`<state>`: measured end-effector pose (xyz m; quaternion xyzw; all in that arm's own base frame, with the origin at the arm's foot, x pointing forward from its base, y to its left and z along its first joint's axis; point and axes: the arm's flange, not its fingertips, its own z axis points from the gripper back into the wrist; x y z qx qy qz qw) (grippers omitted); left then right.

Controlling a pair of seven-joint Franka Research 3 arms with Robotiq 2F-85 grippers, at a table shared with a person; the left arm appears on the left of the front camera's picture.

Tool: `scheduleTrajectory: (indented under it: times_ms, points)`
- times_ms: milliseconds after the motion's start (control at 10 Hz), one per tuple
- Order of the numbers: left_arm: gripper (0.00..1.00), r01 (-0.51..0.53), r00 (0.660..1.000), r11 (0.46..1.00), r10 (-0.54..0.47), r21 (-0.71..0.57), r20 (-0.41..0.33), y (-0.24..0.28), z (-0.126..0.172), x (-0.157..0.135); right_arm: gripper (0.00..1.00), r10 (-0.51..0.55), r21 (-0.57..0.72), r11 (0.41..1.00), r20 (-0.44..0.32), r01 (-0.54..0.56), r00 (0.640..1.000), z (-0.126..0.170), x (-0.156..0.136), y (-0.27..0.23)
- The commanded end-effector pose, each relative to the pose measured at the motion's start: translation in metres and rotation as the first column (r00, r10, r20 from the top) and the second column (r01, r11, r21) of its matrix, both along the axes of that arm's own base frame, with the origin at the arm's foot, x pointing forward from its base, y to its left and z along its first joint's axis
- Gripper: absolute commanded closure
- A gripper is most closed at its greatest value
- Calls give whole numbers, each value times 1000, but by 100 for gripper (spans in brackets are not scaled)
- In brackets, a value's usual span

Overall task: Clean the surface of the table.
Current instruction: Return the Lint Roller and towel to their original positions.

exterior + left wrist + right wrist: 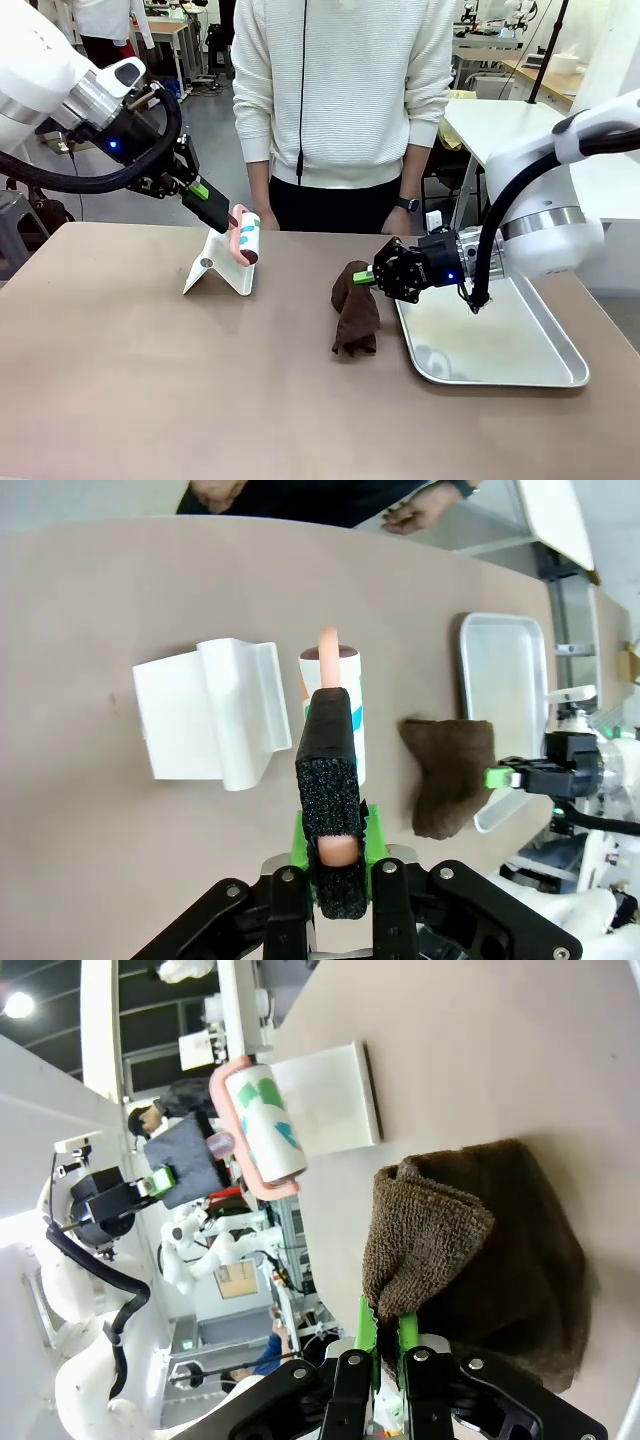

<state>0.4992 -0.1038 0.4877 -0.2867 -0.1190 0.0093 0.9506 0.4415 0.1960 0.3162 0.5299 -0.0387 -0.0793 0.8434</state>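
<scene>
while l tool (213, 205) lifts roller (245, 238), r tool (372, 276) pinches cloth (356, 310).

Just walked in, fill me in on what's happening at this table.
Two robot arms are working at the table while a person stands at the far side. The left gripper is shut on the handle of a lint roller, holding it in the air above its white stand. The right gripper is pinching the top edge of a brown cloth that hangs down onto the table beside the metal tray.
</scene>
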Motion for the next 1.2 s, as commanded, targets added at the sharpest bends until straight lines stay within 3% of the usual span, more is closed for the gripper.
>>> scheduleTrajectory:
  times_ms: [0,400,500,1100]
  points:
    - [78,-24,999,996,27,83,-43,-21,-1,12,91,-59,-48,997,26,60,998,16,17,30]
    - [78,1,993,996,9,84,-115,-40,-17,30,91,-149,-79,986,-49,145,988,-2,28,42]
    - [78,-36,991,995,47,94,-122,-39,-19,34,91,-146,-80,987,-60,141,987,-6,28,43]
    - [78,-29,987,995,44,100,-153,-28,-37,49,91,-112,-73,992,-119,103,987,-14,32,45]
